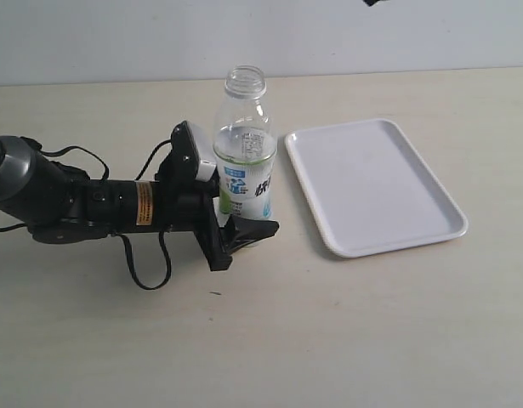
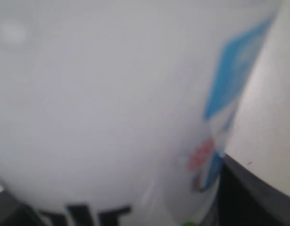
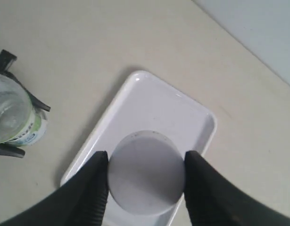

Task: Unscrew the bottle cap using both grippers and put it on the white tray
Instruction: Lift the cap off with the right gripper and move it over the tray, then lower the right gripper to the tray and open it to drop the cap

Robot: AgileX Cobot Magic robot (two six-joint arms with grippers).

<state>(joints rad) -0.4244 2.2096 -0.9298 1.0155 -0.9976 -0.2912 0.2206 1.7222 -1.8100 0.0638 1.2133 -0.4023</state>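
Observation:
The clear bottle stands upright on the table with its threaded neck bare. My left gripper is shut on its labelled lower body; its wrist view is filled by the blurred bottle label. The round white bottle cap sits between the black fingers of my right gripper, which is shut on it, high above the white tray. From there the bottle shows off to the side. The white tray lies right of the bottle. The right arm is out of the exterior view.
The left arm with its orange label band and loose cables lies low across the table's left side. A pale wall runs behind the table. A dark object shows at the top edge.

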